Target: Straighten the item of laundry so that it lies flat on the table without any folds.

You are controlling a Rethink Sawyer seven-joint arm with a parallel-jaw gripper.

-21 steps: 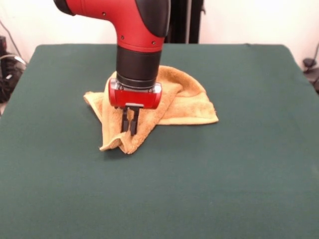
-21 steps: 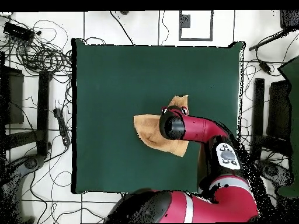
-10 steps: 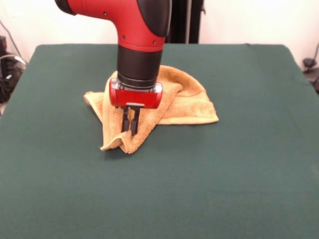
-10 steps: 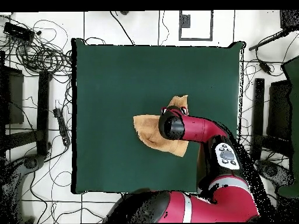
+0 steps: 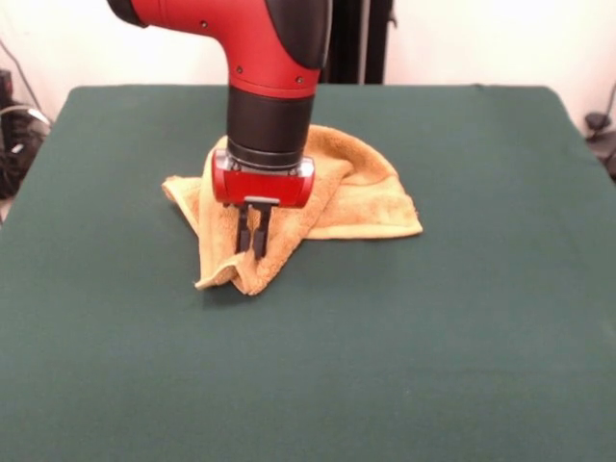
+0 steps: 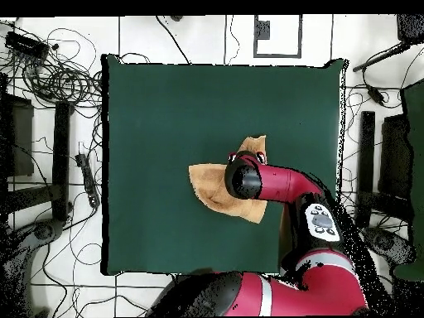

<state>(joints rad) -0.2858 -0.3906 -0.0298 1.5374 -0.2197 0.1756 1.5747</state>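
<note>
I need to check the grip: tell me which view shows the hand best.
The front view: the hand points down with its fingers close together over the folded towel. In the overhead view the arm hides it partly.

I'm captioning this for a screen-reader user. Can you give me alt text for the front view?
A red and black robot arm reaches straight down over a crumpled, folded yellow-orange towel on a dark green table. Its claw, fingers close together, sits at the towel's front fold; whether it pinches the cloth is unclear.

Pale tiled floor point(image 6: 199, 29) all round, black cables point(image 6: 58, 79) tangled across it; a white wall point(image 5: 481, 43) behind.
</note>
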